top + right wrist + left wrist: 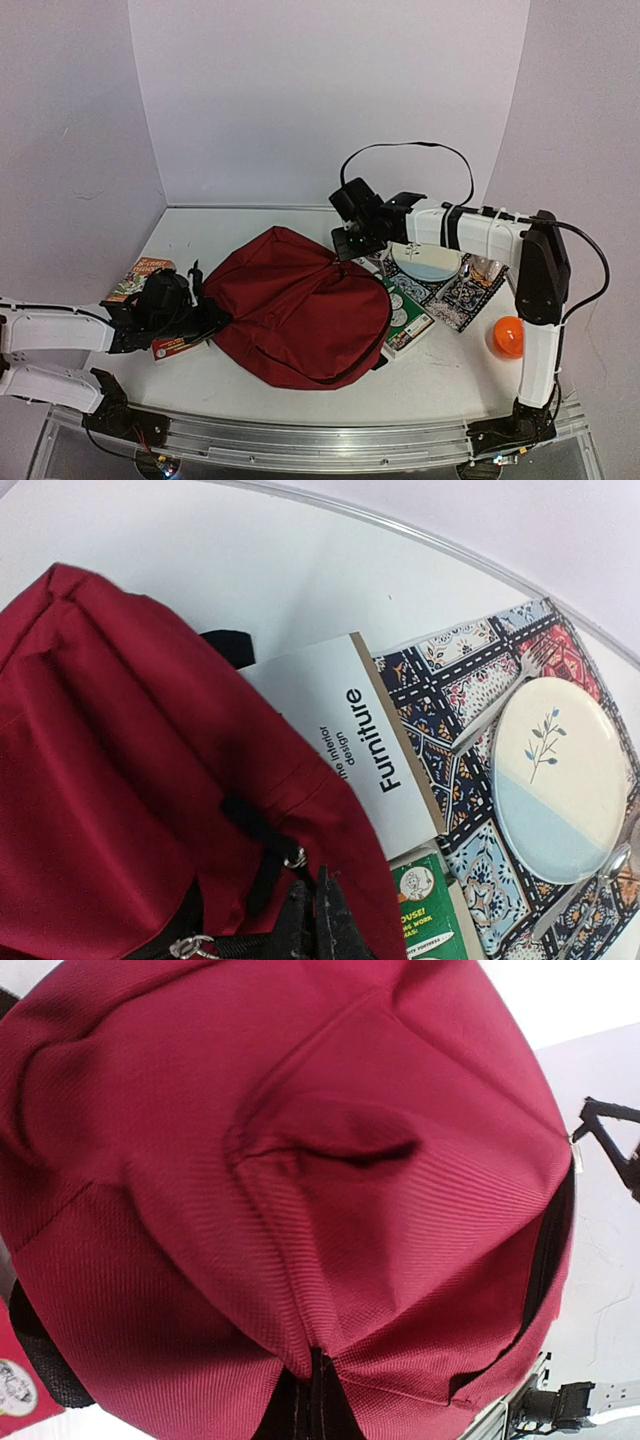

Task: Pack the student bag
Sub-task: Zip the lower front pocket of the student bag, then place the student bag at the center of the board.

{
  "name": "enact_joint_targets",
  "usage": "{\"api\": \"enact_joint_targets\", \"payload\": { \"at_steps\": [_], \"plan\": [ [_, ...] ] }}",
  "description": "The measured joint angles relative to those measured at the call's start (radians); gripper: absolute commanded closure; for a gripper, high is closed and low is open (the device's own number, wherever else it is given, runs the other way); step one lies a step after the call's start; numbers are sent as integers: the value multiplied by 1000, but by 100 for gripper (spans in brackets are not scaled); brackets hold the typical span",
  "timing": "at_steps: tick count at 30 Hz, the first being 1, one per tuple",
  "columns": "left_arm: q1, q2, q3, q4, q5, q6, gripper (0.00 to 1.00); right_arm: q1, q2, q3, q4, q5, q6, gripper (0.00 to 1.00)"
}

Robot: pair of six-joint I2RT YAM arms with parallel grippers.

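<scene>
The student bag (300,310), a dark red backpack, lies in the middle of the table. My left gripper (218,322) is at its left edge. In the left wrist view the bag (300,1160) fills the frame, and the gripper (318,1395) is shut, pinching a fold of its red fabric. My right gripper (345,243) is at the bag's far right corner. In the right wrist view it (325,920) is shut on the black zipper pull (250,825) of the bag (110,780).
A white "Furniture" book (350,740) and a green book (425,910) lie partly under the bag's right side. A patterned placemat (455,290) holds a plate (425,262) and a fork (500,700). An orange object (507,337) stands right. Red books (140,275) lie left.
</scene>
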Motion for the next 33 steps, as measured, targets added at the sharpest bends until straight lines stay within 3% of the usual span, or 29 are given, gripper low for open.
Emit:
{"api": "enact_joint_targets", "payload": {
  "at_steps": [6, 12, 21, 28, 33],
  "plan": [
    [-4, -81, -29, -2, -40, -19, 100, -41, 0, 0, 14, -105, 23, 100],
    [-4, -57, -39, -33, -67, 2, 100, -48, 2, 0, 27, -224, 25, 100],
    [-2, 17, 32, -91, -119, 106, 100, -89, -2, -14, 82, -351, 9, 89],
    [16, 77, 128, -163, -206, 208, 99, -105, -54, -104, 94, -333, -2, 58],
    [42, 157, 209, -190, -261, 289, 96, -104, -87, -158, 97, -308, -6, 47]
  ]
}}
